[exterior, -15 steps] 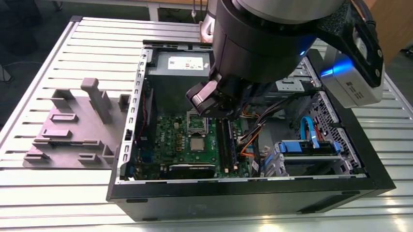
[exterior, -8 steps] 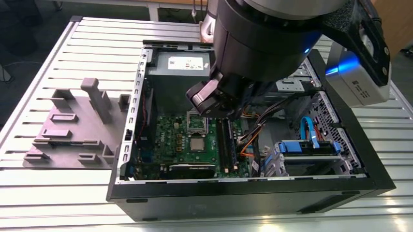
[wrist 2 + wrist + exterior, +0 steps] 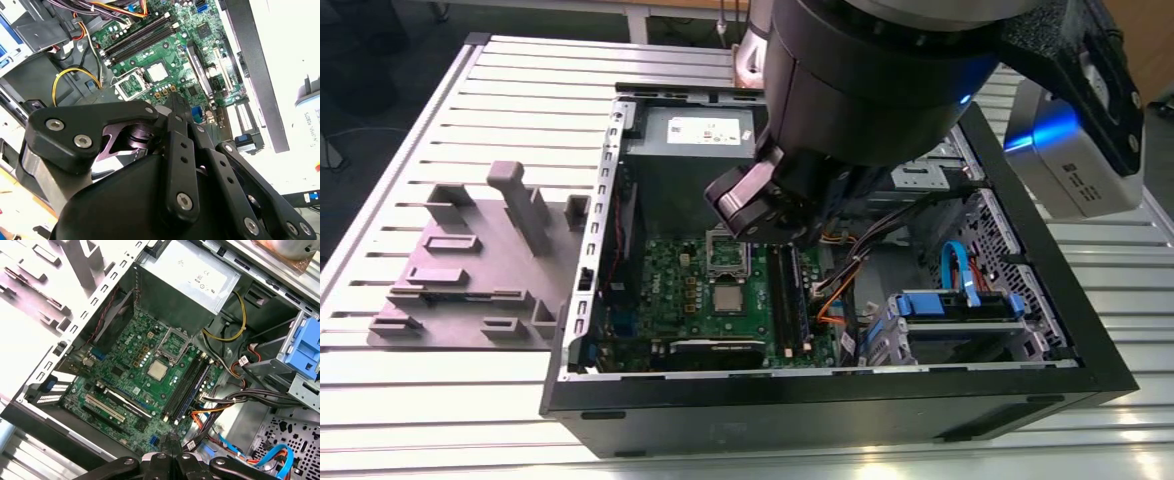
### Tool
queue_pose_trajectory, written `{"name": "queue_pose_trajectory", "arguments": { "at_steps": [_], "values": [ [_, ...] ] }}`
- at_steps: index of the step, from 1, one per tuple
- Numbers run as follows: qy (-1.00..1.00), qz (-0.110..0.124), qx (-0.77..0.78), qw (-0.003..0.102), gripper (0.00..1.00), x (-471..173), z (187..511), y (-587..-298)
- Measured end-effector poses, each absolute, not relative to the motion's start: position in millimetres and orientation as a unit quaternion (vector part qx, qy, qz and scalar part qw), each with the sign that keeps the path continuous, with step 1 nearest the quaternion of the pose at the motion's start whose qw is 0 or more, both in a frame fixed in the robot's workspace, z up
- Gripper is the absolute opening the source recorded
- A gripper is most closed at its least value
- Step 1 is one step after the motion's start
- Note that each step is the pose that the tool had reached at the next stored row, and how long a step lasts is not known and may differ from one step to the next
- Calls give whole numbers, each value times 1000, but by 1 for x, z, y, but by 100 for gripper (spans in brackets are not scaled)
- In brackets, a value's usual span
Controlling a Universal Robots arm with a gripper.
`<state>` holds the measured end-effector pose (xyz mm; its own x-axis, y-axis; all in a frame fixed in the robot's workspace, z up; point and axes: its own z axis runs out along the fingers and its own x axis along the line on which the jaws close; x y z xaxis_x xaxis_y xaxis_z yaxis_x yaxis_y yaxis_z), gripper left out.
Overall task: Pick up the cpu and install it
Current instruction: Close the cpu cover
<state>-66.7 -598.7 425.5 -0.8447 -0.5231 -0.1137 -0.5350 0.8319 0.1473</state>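
The cpu [image 3: 157, 370] is a small silvery square lying flat on the green motherboard [image 3: 120, 372], right beside an open metal socket frame [image 3: 173, 343]. In the exterior view the cpu [image 3: 727, 297] sits mid-board, below the frame [image 3: 724, 250]. My gripper [image 3: 172, 444] hovers well above the board with its black fingers together and nothing between them. In the second wrist view the gripper [image 3: 175, 101] is apart from the cpu [image 3: 157, 73]. The arm's wrist [image 3: 767, 205] hangs over the open case.
A grey power supply [image 3: 192, 275] fills the case's far end. Memory slots [image 3: 187, 385] and loose orange and black cables [image 3: 220, 407] run beside the cpu. A blue drive cage [image 3: 954, 305] stands at the exterior view's right, a grey fixture with blocks [image 3: 467, 265] at its left.
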Motion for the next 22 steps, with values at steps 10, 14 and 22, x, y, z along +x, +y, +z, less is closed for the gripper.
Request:
{"name": "queue_pose_trajectory", "arguments": {
  "at_steps": [10, 14, 22],
  "values": [
    [956, 87, -277, 34, 10, -67, 428, -600],
    [957, 87, -276, 34, 10, -67, 422, -591],
    [957, 87, -276, 34, 10, -67, 409, -557]
  ]
}}
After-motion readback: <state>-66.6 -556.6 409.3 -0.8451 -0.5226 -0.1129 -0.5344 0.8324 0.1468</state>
